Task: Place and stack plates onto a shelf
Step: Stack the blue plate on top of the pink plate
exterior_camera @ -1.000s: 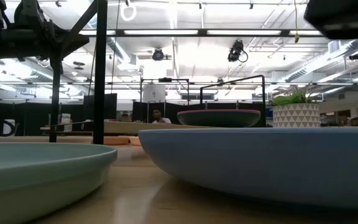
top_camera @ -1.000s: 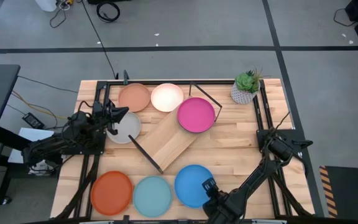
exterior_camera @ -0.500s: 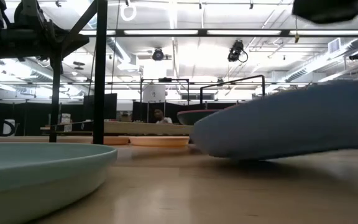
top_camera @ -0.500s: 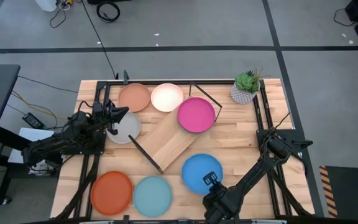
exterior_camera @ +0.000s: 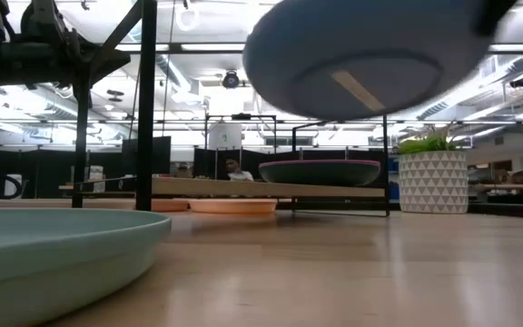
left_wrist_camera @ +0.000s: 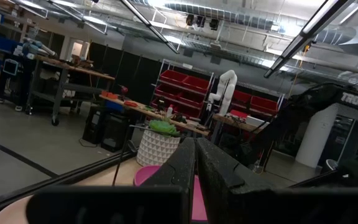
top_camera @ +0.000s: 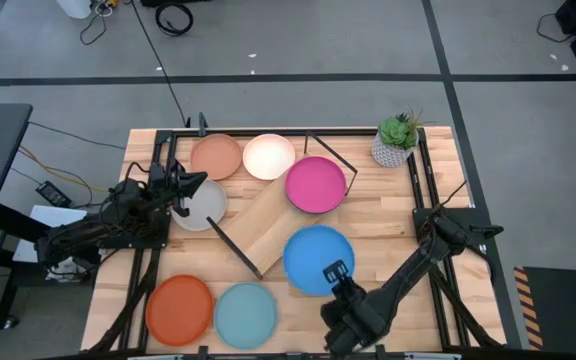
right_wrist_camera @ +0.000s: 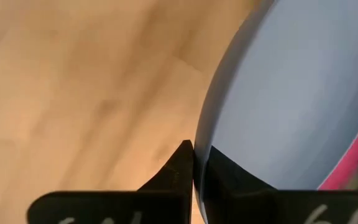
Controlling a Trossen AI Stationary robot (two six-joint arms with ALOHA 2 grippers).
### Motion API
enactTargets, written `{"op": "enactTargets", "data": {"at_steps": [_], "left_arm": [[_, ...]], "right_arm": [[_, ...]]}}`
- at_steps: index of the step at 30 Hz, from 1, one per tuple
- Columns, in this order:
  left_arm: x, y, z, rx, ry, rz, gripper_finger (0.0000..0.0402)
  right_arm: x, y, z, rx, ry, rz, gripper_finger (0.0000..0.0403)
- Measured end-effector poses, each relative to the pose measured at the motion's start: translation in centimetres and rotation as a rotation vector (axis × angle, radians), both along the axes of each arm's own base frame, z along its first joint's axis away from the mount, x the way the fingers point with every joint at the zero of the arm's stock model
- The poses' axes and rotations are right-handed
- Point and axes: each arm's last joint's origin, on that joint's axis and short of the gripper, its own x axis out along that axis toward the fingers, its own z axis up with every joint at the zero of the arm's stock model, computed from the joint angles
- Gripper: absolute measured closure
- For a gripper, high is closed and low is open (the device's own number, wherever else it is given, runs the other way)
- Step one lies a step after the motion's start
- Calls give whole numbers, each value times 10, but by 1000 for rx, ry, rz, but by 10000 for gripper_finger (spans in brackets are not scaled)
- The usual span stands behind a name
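My right gripper [top_camera: 332,271] is shut on the blue plate [top_camera: 318,257], which is up in the air in front of the shelf [top_camera: 271,226]. The shelf is a light-wood board with a black rod frame, lying aslant in mid-table. The magenta plate [top_camera: 316,184] rests on its far right end. The salmon plate [top_camera: 216,156] and cream plate [top_camera: 268,156] lie at the back. The orange plate [top_camera: 180,308] and light blue plate [top_camera: 245,314] lie at the front. My left gripper [top_camera: 194,186] waits shut above the pale grey plate [top_camera: 206,206]. My right gripper pinches the blue plate's rim [right_wrist_camera: 199,148] at the plate's near edge, one finger on the inner face and one on the outer side. The fingers come from the table's near side. The plate [exterior_camera: 370,54] is lifted clear of the table and tilted.
A small green plant in a white pot [top_camera: 396,141] stands at the back right corner. Black frame rods [top_camera: 427,185] run along the table's left and right sides. Bare wood [top_camera: 388,230] lies right of the shelf.
My right gripper has shut on the blue plate's near rim. It tipped the plate up first, then lifted it clear of the table and carried it toward the far edge, close to the shelf's near side.
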Motion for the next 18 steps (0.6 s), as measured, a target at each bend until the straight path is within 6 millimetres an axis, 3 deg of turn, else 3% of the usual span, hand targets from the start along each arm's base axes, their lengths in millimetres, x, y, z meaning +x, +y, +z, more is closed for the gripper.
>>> {"op": "enactTargets", "data": {"at_steps": [8, 18], "left_arm": [[0, 0, 0, 0, 0, 0, 377], [0, 0, 0, 0, 0, 0, 377]], "right_arm": [[16, -54, 16, -76, -76, -112, 382], [38, -143, 9, -67, -133, -277, 381]]}}
